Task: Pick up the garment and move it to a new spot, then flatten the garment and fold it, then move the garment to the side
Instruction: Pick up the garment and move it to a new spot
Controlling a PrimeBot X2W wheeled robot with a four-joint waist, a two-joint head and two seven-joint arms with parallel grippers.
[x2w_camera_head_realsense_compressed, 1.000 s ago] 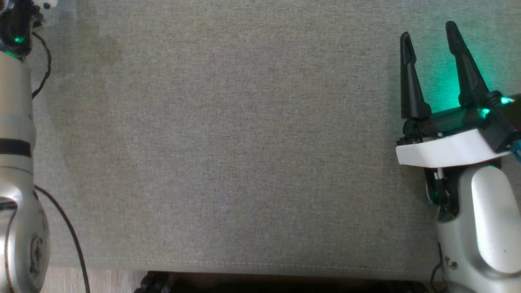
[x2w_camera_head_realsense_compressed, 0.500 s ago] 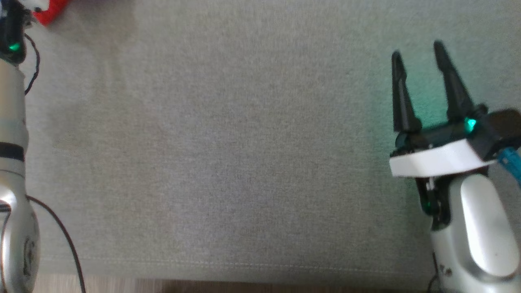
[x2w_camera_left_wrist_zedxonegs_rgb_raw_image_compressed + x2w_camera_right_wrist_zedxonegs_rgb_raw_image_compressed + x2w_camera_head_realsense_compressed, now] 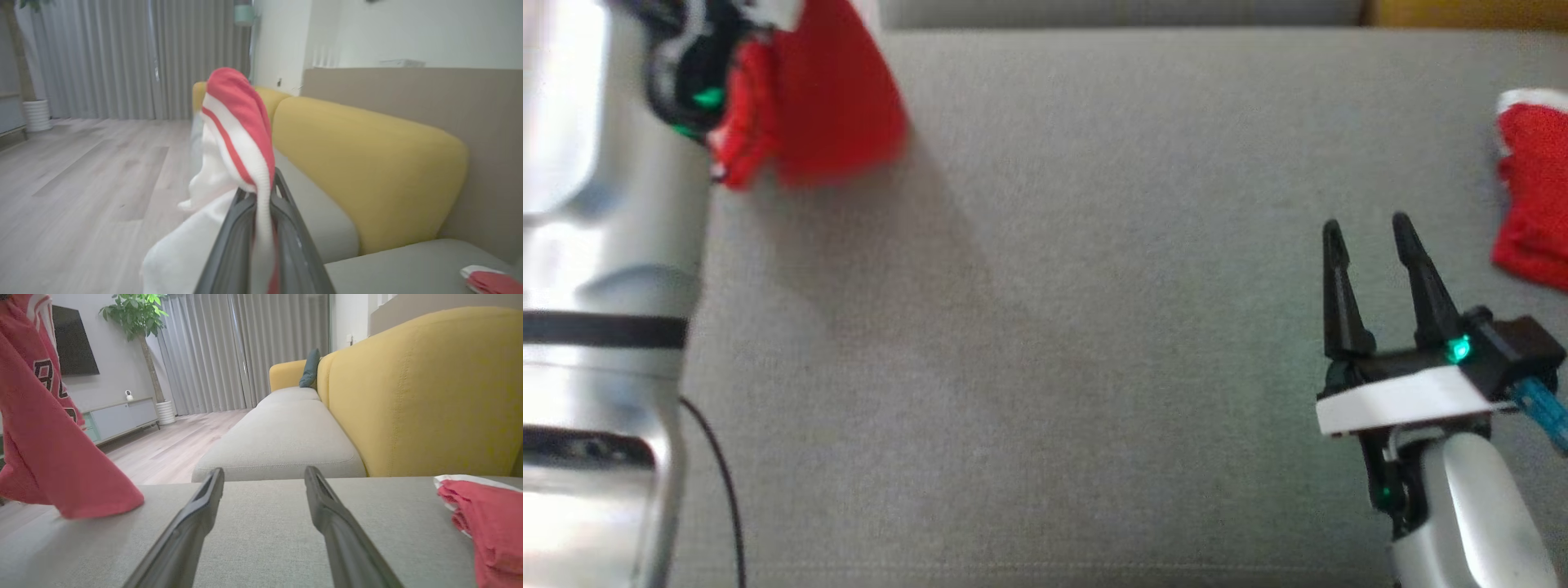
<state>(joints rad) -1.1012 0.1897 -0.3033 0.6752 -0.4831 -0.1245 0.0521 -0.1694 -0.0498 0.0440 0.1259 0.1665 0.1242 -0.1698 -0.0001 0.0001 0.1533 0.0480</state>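
We see the left end effector [image 3: 261, 185] pinched shut on the white-trimmed edge of a red garment [image 3: 837, 106], which hangs from it above the far left of the grey sofa seat [image 3: 1054, 343]. Our right end effector [image 3: 1366, 224] hovers spread wide and empty, well apart from that garment, near a second red garment [image 3: 1535, 204] lying at the seat's right.

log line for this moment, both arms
left gripper: shut on red jersey, hanging over sofa seat | right gripper: open, empty | other red garment: lying on seat, right side
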